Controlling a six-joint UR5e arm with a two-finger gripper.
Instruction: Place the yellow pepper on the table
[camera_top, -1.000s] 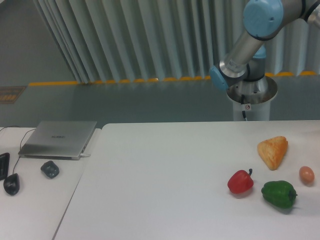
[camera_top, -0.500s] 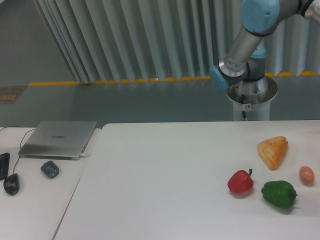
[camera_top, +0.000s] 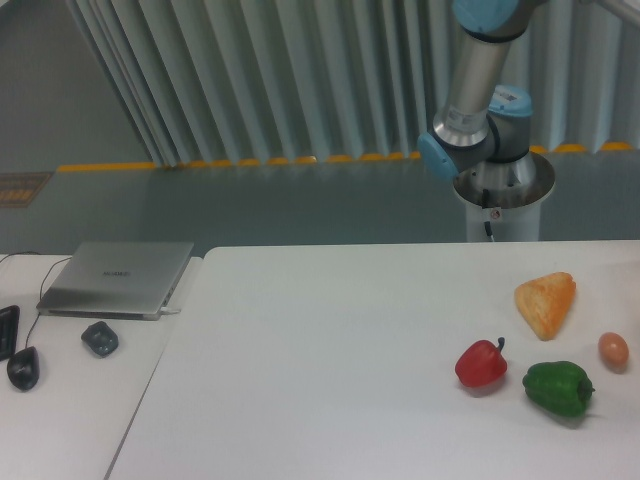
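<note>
From the fixed camera, the big white table (camera_top: 330, 350) fills the lower part of the picture. Near its right end lie four things: a red pepper (camera_top: 481, 363), a green pepper (camera_top: 558, 388) just to its right (close beside it, whether they touch is hard to tell), an orange-yellow wedge of pastry (camera_top: 546, 302) behind them, and a small pinkish egg (camera_top: 613, 348) at the right edge. No yellow pepper shows anywhere in this view.

Behind the table stands the robot arm (camera_top: 478, 80) on its round base (camera_top: 503, 190), its upper links rising out of the top of the picture. The gripper is out of frame, so its state cannot be told.

On the smaller desk (camera_top: 60, 400) to the left sit a closed laptop (camera_top: 118, 277), a dark mouse (camera_top: 23, 367) and a small dark lump (camera_top: 100, 338).
</note>
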